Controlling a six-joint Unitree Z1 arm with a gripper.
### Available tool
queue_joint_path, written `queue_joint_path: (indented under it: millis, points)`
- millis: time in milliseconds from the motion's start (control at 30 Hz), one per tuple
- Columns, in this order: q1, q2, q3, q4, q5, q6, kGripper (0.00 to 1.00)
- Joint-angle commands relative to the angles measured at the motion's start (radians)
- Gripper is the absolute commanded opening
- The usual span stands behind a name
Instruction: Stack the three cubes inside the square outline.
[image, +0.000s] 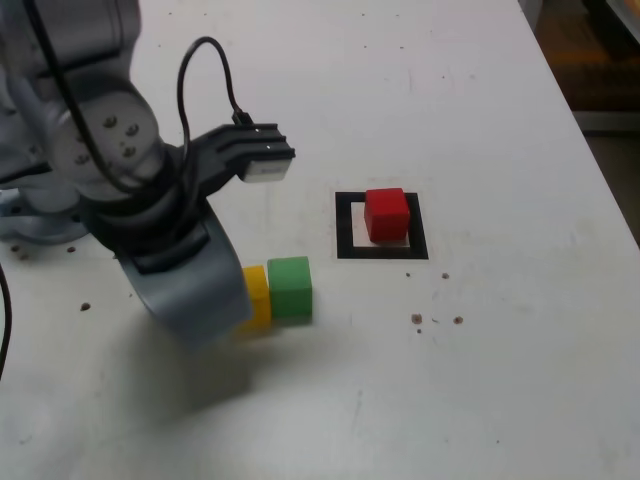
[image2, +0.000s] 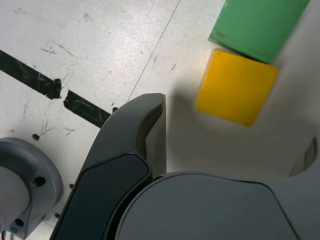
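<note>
**Open hand closing in on the yellow cube**

The grey robot hand (image2: 235, 155) hangs low over the bench with its jaws spread wide and nothing between them; in the wrist view one dark finger (image2: 147, 135) shows clearly and the other only peeks in at the frame edge. The small solid yellow cube (image2: 236, 87) lies in the gap ahead of the jaws, not yet touched. Pressed against its far face is the small solid green cube (image2: 257, 25) of the same size.

In the exterior view the pair sits at about 7 o'clock from the thick black square outline (image: 345, 225), well apart from it, and the small solid red cube (image: 386, 214) already rests on the pale centre of that square. Two short black tape strips (image2: 30, 75) lie off to one side on the white bench (image: 480, 380).

The step in hand looks like picking the yellow cube. To do it well, centre the jaws on yellow alone, descend straight, and close on the two faces not touching green, so the neighbour is not dragged or pinched along.
</note>
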Motion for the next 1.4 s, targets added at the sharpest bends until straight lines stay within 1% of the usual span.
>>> queue_joint_path:
  millis: [0, 133, 333, 467, 567, 767, 867, 1000, 1200, 1367]
  points:
    - [0.005, 0.014, -0.007, -0.005, 0.006, 0.003, 0.96]
    - [0.022, 0.037, -0.011, -0.012, 0.02, 0.01, 0.95]
    - [0.061, 0.046, -0.007, -0.014, 0.047, 0.02, 0.94]
    - [0.076, 0.047, 0.006, -0.044, 0.051, 0.011, 0.89]
    - [0.077, 0.045, 0.02, -0.081, 0.053, -0.003, 0.82]
    - [0.077, 0.026, 0.057, -0.159, 0.057, -0.024, 0.6]
    - [0.077, 0.017, 0.069, -0.182, 0.06, -0.027, 0.53]
    - [0.077, 0.017, 0.075, -0.188, 0.068, -0.033, 0.44]
    - [0.078, 0.03, 0.076, -0.176, 0.096, -0.066, 0.3]
    - [0.078, 0.026, 0.067, -0.163, 0.1, -0.083, 0.25]
